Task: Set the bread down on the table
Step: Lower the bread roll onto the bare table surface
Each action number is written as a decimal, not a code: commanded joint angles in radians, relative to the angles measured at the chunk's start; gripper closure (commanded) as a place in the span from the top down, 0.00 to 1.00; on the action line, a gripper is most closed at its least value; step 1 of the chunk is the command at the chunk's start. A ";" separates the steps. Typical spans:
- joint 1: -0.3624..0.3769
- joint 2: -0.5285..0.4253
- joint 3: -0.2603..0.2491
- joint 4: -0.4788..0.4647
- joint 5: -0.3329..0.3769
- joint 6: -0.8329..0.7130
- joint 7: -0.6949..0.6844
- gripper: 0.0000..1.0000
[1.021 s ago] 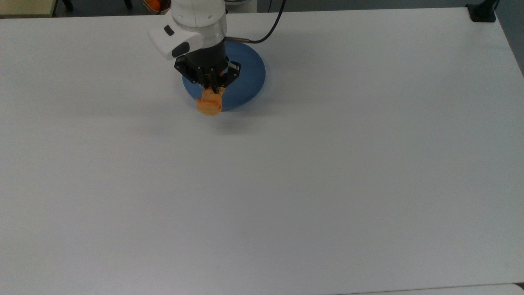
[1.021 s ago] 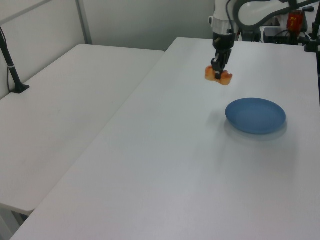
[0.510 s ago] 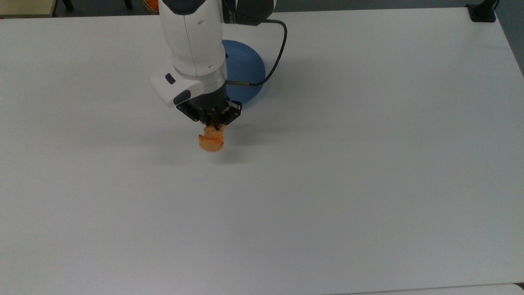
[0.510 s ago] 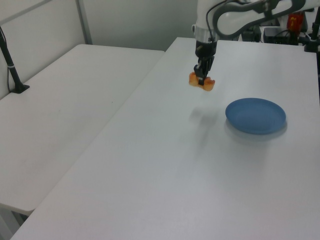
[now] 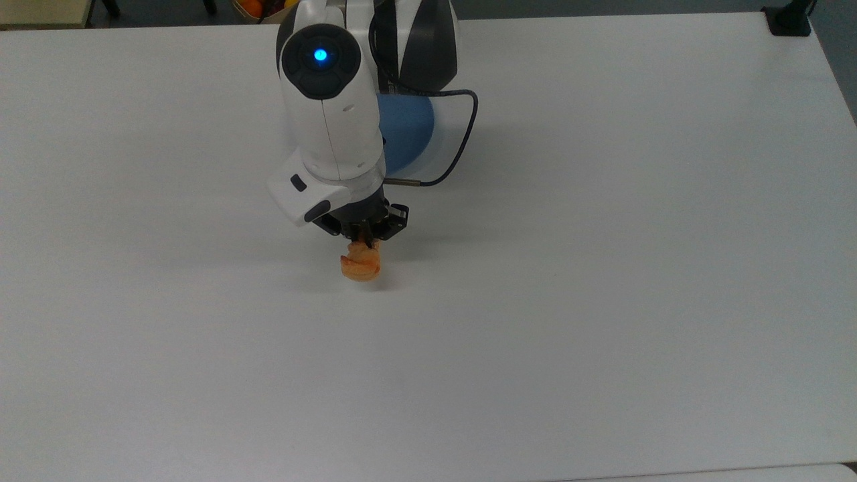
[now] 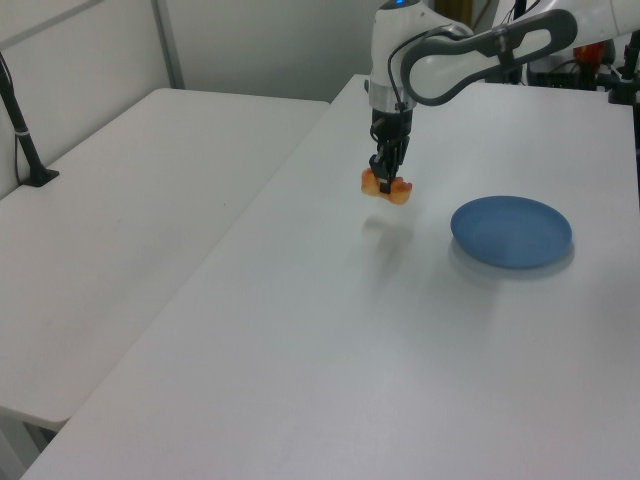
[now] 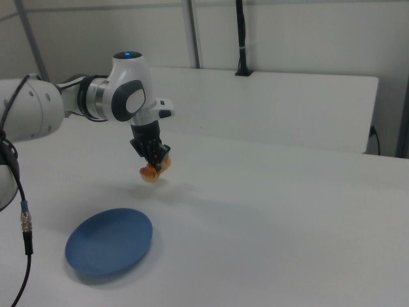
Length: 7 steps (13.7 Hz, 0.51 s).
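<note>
The small orange-brown bread (image 5: 361, 265) (image 6: 386, 187) (image 7: 153, 171) hangs just above the white table (image 5: 602, 268) (image 6: 300, 330) (image 7: 287, 211), casting a shadow right under it. My gripper (image 5: 365, 242) (image 6: 385, 178) (image 7: 155, 160) points straight down and is shut on the bread from above. The bread is held off the blue plate (image 5: 405, 137) (image 6: 511, 231) (image 7: 110, 240), nearer the top view's bottom edge; part of the plate is hidden behind the arm in the top view.
A second white table (image 6: 120, 230) (image 7: 275, 96) stands alongside, across a narrow gap. A black cable (image 5: 455, 154) loops from the arm's wrist over the plate. A black clamp post (image 6: 25, 140) stands on the other table.
The arm carried the bread off the blue plate's edge, toward the top view's bottom, and lowered it close to the table. The gripper stayed shut on it.
</note>
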 commanded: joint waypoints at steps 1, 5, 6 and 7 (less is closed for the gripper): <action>0.017 0.076 -0.004 0.066 0.002 0.036 -0.013 0.16; 0.030 0.110 -0.004 0.066 -0.001 0.108 -0.011 0.18; 0.032 0.119 -0.004 0.066 -0.001 0.110 -0.011 0.18; 0.032 0.124 -0.004 0.066 -0.001 0.110 -0.010 0.20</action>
